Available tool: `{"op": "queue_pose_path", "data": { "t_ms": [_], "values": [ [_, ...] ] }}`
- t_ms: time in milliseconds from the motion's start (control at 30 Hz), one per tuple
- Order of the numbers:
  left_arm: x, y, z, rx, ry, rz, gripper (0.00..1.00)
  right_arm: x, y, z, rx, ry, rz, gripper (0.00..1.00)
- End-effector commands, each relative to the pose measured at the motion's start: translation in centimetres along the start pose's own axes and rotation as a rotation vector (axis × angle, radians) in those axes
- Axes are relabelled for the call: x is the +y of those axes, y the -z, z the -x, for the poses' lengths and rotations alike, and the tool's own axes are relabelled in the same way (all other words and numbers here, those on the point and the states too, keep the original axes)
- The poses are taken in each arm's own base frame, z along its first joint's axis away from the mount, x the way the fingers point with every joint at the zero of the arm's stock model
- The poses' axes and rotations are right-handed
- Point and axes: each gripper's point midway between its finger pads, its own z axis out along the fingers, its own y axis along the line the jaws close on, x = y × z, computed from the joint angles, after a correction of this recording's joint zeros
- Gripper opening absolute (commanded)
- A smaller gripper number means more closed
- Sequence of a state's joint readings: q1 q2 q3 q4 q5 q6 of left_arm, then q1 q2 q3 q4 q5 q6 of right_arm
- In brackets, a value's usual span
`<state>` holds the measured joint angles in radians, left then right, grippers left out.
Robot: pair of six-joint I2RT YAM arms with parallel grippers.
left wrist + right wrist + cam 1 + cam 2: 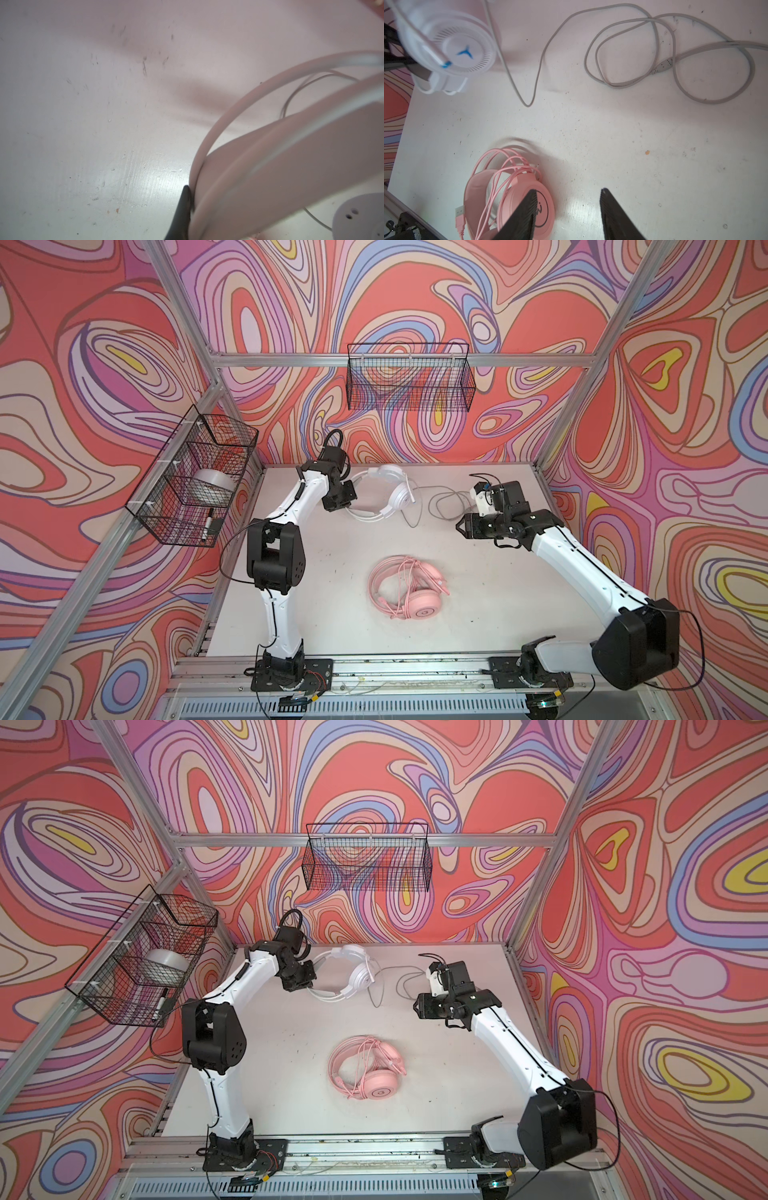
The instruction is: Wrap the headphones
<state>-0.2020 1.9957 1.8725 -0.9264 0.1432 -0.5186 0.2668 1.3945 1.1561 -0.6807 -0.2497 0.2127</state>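
White headphones [400, 498], by table [332, 572] back edge

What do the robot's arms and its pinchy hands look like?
It has two arms, the left arm and the right arm. Both have smooth white shells and chunky black joints, and stand on black base plates. Thin black cables run along them. The right gripper has two black, pointed, wedge-shaped fingers. The left gripper is black too.

White headset [291, 166] blurred and cut off in the left wrist view; only one of the left arm's fingers [181, 212] shows.
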Motion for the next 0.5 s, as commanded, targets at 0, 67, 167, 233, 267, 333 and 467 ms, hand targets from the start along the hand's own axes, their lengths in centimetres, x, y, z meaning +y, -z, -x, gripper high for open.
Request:
{"op": "queue_pose_path", "data": {
  "t_ms": [0,67,167,233,267,333,467],
  "values": [
    [-1.4,6.9,0.7,-0.059,-0.098,-0.063,0.00,0.7,-1.5,1.4,0.024,0.030,0.052,0.51],
    [-1.8,9.0,1.1,-0.092,-0.133,-0.077,0.00,0.5,-2.7,2.2,0.040,0.022,0.052,0.50],
    [-2.5,11.8,1.2,-0.130,-0.188,-0.103,0.00,0.7,-4.3,4.1,0.032,0.012,0.068,0.50],
    [-2.6,13.3,1.1,-0.143,-0.222,-0.110,0.00,1.0,-5.5,5.5,0.027,0.007,0.088,0.50],
    [-2.6,13.8,0.9,-0.146,-0.234,-0.112,0.00,1.3,-5.9,6.2,0.025,0.006,0.103,0.50],
    [-2.5,14.6,0.6,-0.154,-0.253,-0.107,0.00,1.9,-7.6,7.5,0.043,-0.005,0.143,0.48],
    [-2.2,14.9,-0.1,-0.144,-0.263,-0.106,0.00,3.1,-11.4,9.2,0.068,-0.023,0.193,0.39]
  ]
}}
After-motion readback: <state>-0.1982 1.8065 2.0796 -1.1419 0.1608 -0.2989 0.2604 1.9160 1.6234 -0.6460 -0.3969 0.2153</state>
